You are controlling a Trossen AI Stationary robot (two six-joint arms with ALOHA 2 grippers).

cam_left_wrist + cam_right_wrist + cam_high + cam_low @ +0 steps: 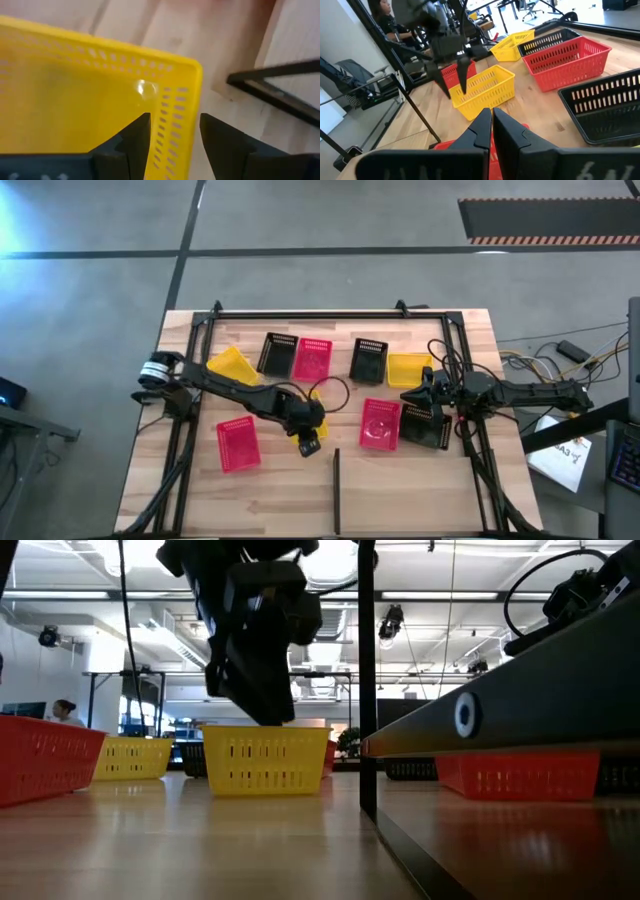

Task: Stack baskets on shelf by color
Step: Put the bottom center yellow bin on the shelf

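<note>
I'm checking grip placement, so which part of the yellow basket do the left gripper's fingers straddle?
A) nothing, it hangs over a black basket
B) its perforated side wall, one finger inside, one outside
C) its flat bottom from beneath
B: in the left wrist view the left gripper has the yellow basket wall standing between its two parted fingers.

Colored baskets (239, 445) scattered on table (270, 500)

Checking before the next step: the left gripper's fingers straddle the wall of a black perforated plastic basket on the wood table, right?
Not quite: the basket is yellow, not black. The left wrist view shows the left gripper with its fingers either side of the yellow perforated plastic basket wall, on the wood table.
</note>
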